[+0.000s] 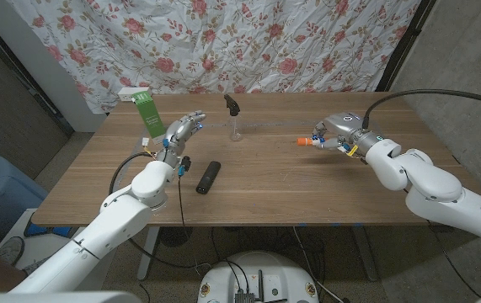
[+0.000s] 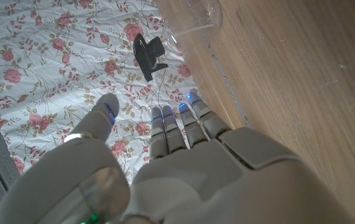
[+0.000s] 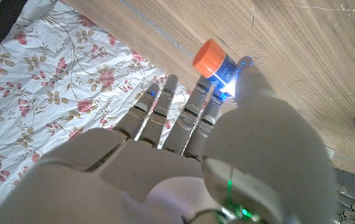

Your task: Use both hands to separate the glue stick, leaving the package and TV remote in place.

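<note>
Right hand (image 1: 334,135) pinched the glue stick (image 1: 307,141), still capped; left hand (image 1: 182,132) spread, empty; separation left.

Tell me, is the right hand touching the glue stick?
Touching: the right wrist view shows the right hand pinching the glue stick at its fingertips.

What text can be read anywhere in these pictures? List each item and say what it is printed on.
No text can be read.
Green and white package: carries print, too small and blurred to read.
Glue stick in the right hand: no legible label.
TV remote: no readable markings.
</note>
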You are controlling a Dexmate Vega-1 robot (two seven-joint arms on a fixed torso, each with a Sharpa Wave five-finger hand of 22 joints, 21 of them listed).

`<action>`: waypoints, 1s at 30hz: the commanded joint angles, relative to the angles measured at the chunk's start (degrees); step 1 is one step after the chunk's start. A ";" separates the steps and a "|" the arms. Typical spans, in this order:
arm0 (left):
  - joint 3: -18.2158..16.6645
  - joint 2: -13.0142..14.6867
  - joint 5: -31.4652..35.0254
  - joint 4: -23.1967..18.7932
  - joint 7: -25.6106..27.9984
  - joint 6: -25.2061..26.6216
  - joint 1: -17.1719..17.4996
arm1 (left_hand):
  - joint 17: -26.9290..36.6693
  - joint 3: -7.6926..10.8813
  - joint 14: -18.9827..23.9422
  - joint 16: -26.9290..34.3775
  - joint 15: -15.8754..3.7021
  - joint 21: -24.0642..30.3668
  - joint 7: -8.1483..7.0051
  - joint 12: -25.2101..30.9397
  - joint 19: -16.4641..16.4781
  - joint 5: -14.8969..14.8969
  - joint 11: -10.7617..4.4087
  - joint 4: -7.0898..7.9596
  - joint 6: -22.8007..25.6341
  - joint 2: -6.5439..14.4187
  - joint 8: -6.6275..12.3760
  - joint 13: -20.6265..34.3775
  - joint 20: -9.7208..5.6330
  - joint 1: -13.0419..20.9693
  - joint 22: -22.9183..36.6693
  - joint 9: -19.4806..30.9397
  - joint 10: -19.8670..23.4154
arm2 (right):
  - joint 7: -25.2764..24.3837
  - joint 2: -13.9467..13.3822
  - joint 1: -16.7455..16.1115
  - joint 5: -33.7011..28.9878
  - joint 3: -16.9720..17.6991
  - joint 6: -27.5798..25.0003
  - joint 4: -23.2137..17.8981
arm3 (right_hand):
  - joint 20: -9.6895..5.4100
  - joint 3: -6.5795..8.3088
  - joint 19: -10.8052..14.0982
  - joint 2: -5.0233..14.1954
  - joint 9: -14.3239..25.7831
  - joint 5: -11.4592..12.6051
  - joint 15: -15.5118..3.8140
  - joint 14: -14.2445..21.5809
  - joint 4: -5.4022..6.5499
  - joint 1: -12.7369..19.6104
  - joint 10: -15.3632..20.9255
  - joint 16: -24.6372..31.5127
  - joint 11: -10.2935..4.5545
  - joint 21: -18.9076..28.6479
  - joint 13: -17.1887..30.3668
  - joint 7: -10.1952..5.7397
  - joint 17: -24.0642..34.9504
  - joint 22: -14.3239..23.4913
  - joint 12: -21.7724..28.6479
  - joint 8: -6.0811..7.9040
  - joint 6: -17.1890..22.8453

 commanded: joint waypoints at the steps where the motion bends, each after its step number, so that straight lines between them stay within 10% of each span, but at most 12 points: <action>1: 0.04 2.29 -2.11 -1.16 -5.19 0.42 -0.09 | 0.15 -0.56 0.29 -0.21 -0.27 -0.40 -0.14 -0.08 -0.16 0.10 -0.49 -0.09 0.93 -1.22 0.18 0.24 -2.31 0.99 0.08 0.11 0.94 | -1.23 2.22 0.59 -1.96 -1.39 -0.65 -0.03 | 0.10 0.10 0.32 0.56 0.06 0.16 -8.53 0.43 0.12 0.14 0.52 0.14 -0.32 -0.05 0.27 -0.19 0.06 0.19 0.35 0.43 0.85; 30: 7.77 2.39 -8.16 4.56 -18.45 4.31 -10.53 | 0.19 -3.05 -0.67 -0.53 0.19 -0.73 0.49 -0.68 -0.76 0.07 -0.72 0.70 1.57 -5.34 -0.62 0.32 -2.13 5.45 0.18 0.12 3.09 | -3.54 6.92 0.68 -6.86 -3.84 -3.17 0.05 | -0.09 -0.37 0.39 0.70 0.07 0.01 -8.12 0.58 -0.09 -0.05 0.80 0.40 -0.37 -0.08 0.31 -0.23 0.41 0.20 -0.07 0.05 1.38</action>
